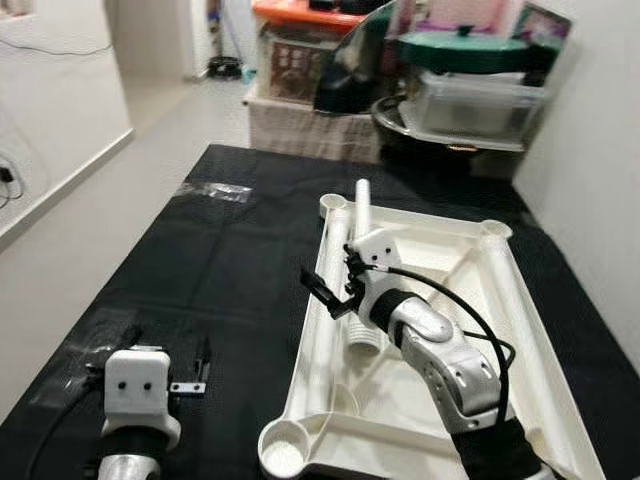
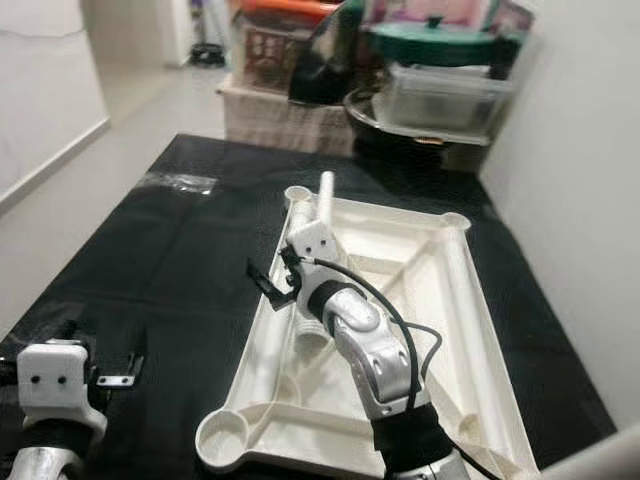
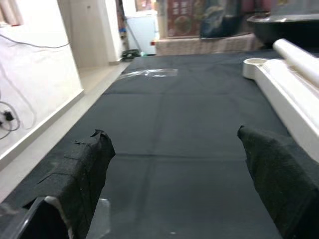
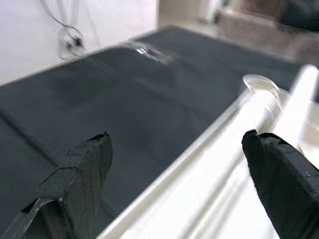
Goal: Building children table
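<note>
Tabletop (image 1: 470, 330) upside down, long axis away from robot, legs (image 1: 362, 210) alongside.

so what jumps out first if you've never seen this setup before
A big white upturned tabletop lies on the black-covered table, with white leg tubes lying inside along its left edge. The right pincer hovers open over that left edge, beside the tubes. The left pincer sits open low over the black cloth at the near left, and bins and a green lid are stacked behind the table.
</note>
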You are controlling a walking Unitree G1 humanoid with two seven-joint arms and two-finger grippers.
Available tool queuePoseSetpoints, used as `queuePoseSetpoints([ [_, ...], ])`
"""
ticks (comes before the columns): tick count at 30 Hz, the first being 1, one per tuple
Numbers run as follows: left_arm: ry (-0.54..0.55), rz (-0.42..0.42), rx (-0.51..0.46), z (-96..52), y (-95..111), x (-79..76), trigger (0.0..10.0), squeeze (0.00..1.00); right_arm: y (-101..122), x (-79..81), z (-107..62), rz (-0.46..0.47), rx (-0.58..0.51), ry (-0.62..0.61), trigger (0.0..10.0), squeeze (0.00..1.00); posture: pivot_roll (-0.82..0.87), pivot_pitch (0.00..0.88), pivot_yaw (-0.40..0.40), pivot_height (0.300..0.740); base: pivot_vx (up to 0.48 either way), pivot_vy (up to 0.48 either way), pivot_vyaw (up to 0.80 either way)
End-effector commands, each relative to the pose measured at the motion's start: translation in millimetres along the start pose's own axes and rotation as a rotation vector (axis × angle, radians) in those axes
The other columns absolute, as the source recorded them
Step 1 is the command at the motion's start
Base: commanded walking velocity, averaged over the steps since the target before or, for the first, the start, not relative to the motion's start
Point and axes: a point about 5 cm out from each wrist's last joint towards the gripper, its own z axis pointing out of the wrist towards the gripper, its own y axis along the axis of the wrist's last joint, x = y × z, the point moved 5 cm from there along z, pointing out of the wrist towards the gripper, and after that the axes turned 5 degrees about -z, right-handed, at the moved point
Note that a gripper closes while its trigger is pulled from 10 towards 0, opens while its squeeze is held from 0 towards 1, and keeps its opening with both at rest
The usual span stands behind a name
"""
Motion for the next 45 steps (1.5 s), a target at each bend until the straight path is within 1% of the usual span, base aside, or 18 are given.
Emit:
queuePoseSetpoints([
  [1, 0.008, -0.001, 0.028, -0.8, -6.3, 0.1, 10.0, 0.0, -11.1, -8.1, 6.0, 0.037, 0.076, -0.042, 10.0, 0.0, 0.09, 0.0, -0.121, 0.74, 0.0, 0.0, 0.0],
  [3, 0.007, -0.001, 0.027, -0.3, -6.4, -0.5, 10.0, 0.0, -14.2, -10.8, 12.1, 0.057, 0.113, -0.065, 10.0, 0.0, 0.09, 0.0, -0.123, 0.74, 0.0, 0.0, 0.0],
  [6, 0.003, -0.002, 0.026, 1.0, -6.6, -1.9, 10.0, 0.0, -17.0, -7.5, 24.4, 0.107, 0.165, -0.059, 10.0, 0.0, 0.09, 0.0, -0.126, 0.74, 0.0, 0.0, 0.0],
  [9, 0.001, -0.002, 0.024, 1.9, -6.6, -2.5, 10.0, 0.0, -20.1, -10.2, 32.3, 0.081, 0.191, -0.084, 10.0, 0.0, 0.1, 0.0, -0.129, 0.74, 0.0, 0.0, 0.0],
  [11, 0.0, -0.001, 0.022, 3.6, -7.0, -3.6, 10.0, 0.0, -29.9, -21.2, 40.2, 0.11, 0.251, -0.142, 10.0, 0.0, 0.11, 0.0, -0.14, 0.74, 0.0, 0.0, 0.0],
  [13, 0.0, -0.001, 0.021, 3.8, -7.0, -3.7, 10.0, 0.0, -33.3, -25.1, 41.3, 0.129, 0.27, -0.16, 10.0, 0.0, 0.11, 0.0, -0.14, 0.74, 0.0, 0.0, 0.0],
  [17, 0.006, -0.001, 0.015, 4.0, -6.6, -3.9, 10.0, 0.0, -43.2, -49.5, 42.1, 0.182, 0.326, -0.276, 10.0, 0.0, 0.12, 0.0, -0.149, 0.74, 0.0, 0.0, 0.0],
  [20, 0.01, -0.002, 0.014, 3.5, -6.5, -3.5, 10.0, 0.0, -40.2, -56.4, 41.1, 0.184, 0.315, -0.298, 10.0, 0.0, 0.12, 0.0, -0.152, 0.74, 0.0, 0.0, 0.0],
  [22, 0.012, -0.003, 0.013, 3.2, -6.4, -3.3, 10.0, 0.0, -36.1, -68.9, 38.4, 0.175, 0.3, -0.35, 10.0, 0.0, 0.12, 0.0, -0.151, 0.74, 0.0, 0.0, 0.0],
  [25, 0.01, -0.004, 0.013, 3.1, -6.4, -3.5, 10.0, 0.0, -33.8, -74.4, 37.8, 0.185, 0.29, -0.372, 10.0, 0.0, 0.12, 0.0, -0.147, 0.74, 0.0, 0.0, 0.0],
  [26, 0.002, -0.008, 0.015, 3.0, -6.8, -4.7, 10.0, 0.0, -27.6, -80.2, 37.3, 0.173, 0.268, -0.386, 10.0, 0.0, 0.11, 0.0, -0.146, 0.74, 0.0, 0.0, 0.0],
  [29, -0.006, -0.01, 0.018, 3.2, -7.5, -6.1, 10.0, 0.0, -28.3, -80.0, 38.4, 0.148, 0.274, -0.382, 10.0, 0.0, 0.11, 0.0, -0.14, 0.74, 0.0, 0.0, 0.0],
  [30, -0.012, -0.012, 0.02, 3.3, -7.7, -7.2, 10.0, 0.0, -37.5, -75.8, 39.4, 0.158, 0.312, -0.365, 10.0, 0.0, 0.11, 0.0, -0.141, 0.74, 0.0, 0.0, 0.0],
  [32, -0.014, -0.012, 0.02, 3.3, -7.7, -7.7, 10.0, 0.0, -43.6, -72.8, 39.6, 0.171, 0.335, -0.354, 10.0, 0.0, 0.11, 0.0, -0.141, 0.74, 0.0, 0.0, 0.0],
  [33, -0.013, -0.012, 0.02, 3.3, -7.7, -7.6, 10.0, 0.0, -58.1, -66.2, 38.8, 0.242, 0.385, -0.335, 10.0, 0.0, 0.11, 0.0, -0.143, 0.74, 0.0, 0.0, 0.0],
  [34, -0.01, -0.012, 0.021, 3.2, -7.8, -7.2, 10.0, 0.0, -63.3, -63.9, 38.1, 0.28, 0.403, -0.331, 10.0, 0.0, 0.11, 0.0, -0.143, 0.74, 0.0, 0.0, 0.0],
  [40, -0.004, -0.015, 0.022, 3.1, -8.0, -7.2, 10.0, 0.0, -76.1, -64.8, 34.5, 0.362, 0.442, -0.339, 10.0, 0.0, 0.11, 0.0, -0.147, 0.74, 0.0, 0.0, 0.0],
  [45, -0.005, -0.017, 0.022, 3.4, -8.1, -8.0, 10.0, 0.0, -79.9, -70.9, 31.5, 0.365, 0.454, -0.36, 10.0, 0.0, 0.11, 0.0, -0.152, 0.74, 0.0, 0.0, 0.0],
])
